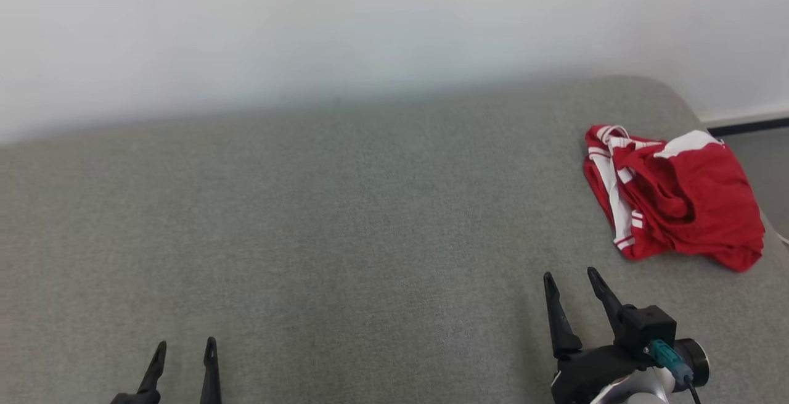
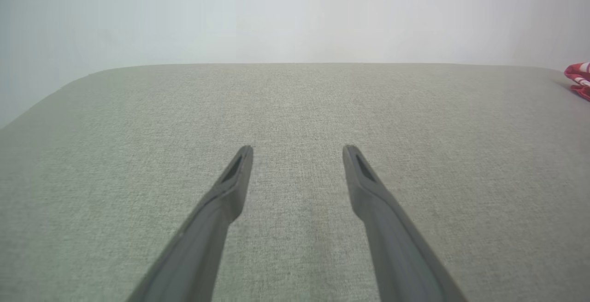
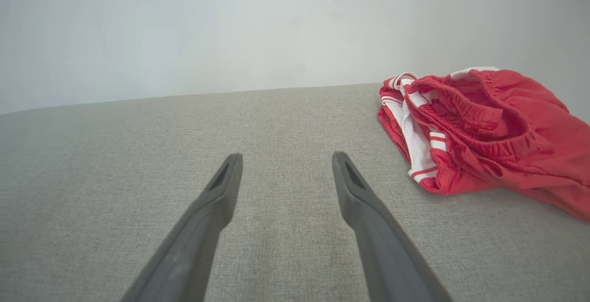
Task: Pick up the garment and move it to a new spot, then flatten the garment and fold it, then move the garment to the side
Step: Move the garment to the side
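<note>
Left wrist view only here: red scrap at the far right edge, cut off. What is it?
Observer: A crumpled red garment with white stripes and an elastic waistband, lying near the far right corner of the grey surface.
Operator: Which arm is nearer?
Observer: The right gripper. The garment lies ahead of it and to its right, apart from it.
Operator: Its jaws?
Observer: Open, holding nothing.
</note>
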You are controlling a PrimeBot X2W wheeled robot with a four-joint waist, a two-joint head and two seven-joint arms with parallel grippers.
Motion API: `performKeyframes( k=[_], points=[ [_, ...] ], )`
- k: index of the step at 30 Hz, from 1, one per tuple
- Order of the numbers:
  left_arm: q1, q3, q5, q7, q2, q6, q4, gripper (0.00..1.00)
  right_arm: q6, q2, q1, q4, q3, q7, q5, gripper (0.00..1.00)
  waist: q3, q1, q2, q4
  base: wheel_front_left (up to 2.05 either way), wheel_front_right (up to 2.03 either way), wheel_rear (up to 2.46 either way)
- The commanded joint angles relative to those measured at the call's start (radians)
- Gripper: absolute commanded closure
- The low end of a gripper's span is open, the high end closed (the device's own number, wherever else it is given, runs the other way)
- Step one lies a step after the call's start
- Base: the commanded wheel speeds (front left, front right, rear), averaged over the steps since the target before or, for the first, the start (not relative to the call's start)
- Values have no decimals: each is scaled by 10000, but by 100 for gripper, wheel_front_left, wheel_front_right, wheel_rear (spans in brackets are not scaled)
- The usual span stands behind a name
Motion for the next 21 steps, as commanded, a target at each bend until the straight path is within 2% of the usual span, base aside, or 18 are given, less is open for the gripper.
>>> performKeyframes(
  k=[1, 12, 21],
  points=[
    [150, 100, 97, -26, -22, 12, -21, 0, -29, 7, 173, -128, 98, 0, 136, 0, -328, 3, 2, 264, 0, 0, 0],
    [544, 453, 260, -26, -64, 12, 4, 0, -29, 4, 749, -726, 754, 0, 667, 0, -783, 3, 2, 361, 0, 0, 0],
    [661, 599, 263, -26, -109, 15, -89, 0, -28, 6, 836, -847, 746, 0, 787, 0, -787, 3, 2, 341, 0, 0, 0]
  ],
)
